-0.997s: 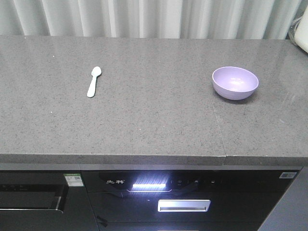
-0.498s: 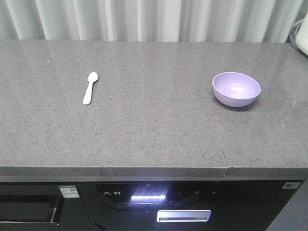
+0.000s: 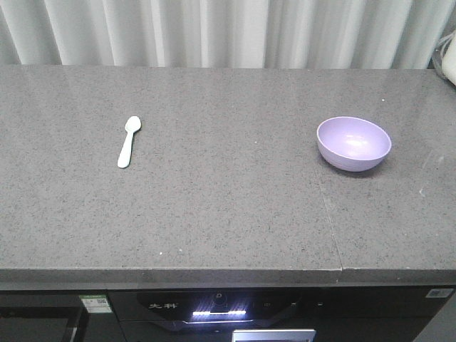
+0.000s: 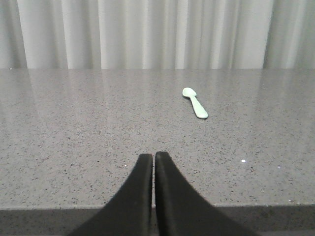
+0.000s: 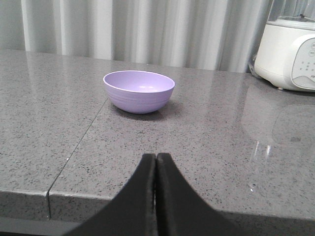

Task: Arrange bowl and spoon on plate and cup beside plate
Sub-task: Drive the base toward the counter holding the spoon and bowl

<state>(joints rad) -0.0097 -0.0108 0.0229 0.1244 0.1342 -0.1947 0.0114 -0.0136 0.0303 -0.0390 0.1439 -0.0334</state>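
Small mint-green plastic spoon lay left on grey stone counter; glossy lavender plastic bowl sat right, well apart. Both likely light, stiff, slippery: pinch bowl's rim, spoon's handle. Left gripper and right gripper were closed tight, empty.

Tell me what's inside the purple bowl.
Nothing: the glossy lavender plastic bowl shows only its bare inner surface with a light reflection. Only a strip under the near rim is hidden from the front view.

Soft, even, bright light. The polished surface shows pale glare, and the bowl casts a faint shadow. All views are sharp.
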